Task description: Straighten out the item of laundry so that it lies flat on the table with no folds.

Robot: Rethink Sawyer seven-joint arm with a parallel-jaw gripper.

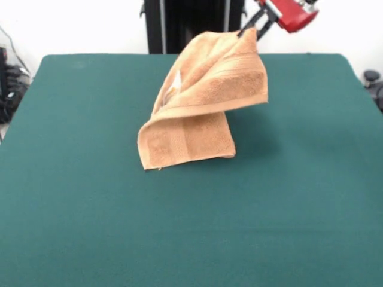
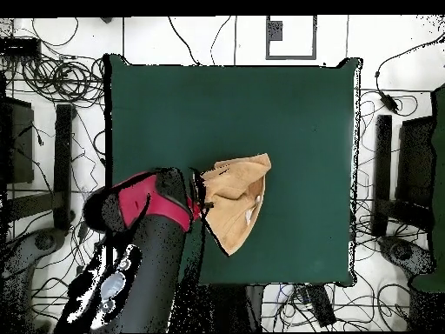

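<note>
The black-fingered pincer [image 1: 247,30] on the red and black arm pinched the top corner of the tan-orange terry hand towel [image 1: 203,101], holding it raised. Below the pincer the towel hung in folds, its lower doubled edge resting on the dark green felt-covered surface [image 1: 191,227]. A small white tag [image 1: 176,81] showed along one hanging fold.
</note>
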